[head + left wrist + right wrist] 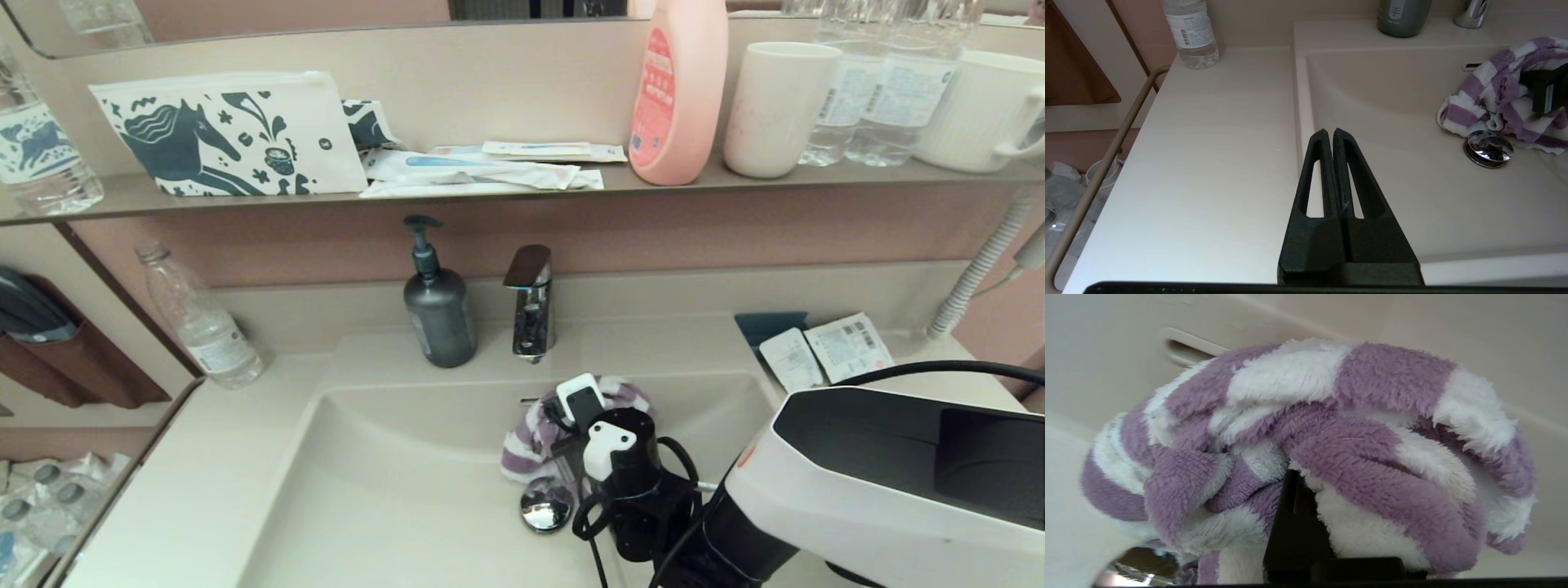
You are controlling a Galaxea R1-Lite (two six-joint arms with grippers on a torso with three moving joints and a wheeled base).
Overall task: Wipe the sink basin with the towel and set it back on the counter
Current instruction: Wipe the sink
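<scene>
Right tool [571,425] is down inside the wide cream-beige sink basin [392,482], buried in the bunched purple-and-white striped terry towel [535,441]. In the right wrist view the fluffy folds wrap over the dark fingers [1290,522], so that tool is clenched on the towel. The bundle sits against the basin's back wall, right below the small overflow slot [1182,349] and just behind the shiny chrome round drain plug [547,508], its lower edge touching the plug. Above it stand the chrome faucet [531,302] and a dark grey pump bottle [438,306].

Left tool [1329,132] hangs over the basin's left rim, well apart from the towel, its two black fingers pressed together with nothing between them. Beside it runs the smooth cream-beige worktop [1208,163], with a clear plastic water bottle [1191,32] at the back.
</scene>
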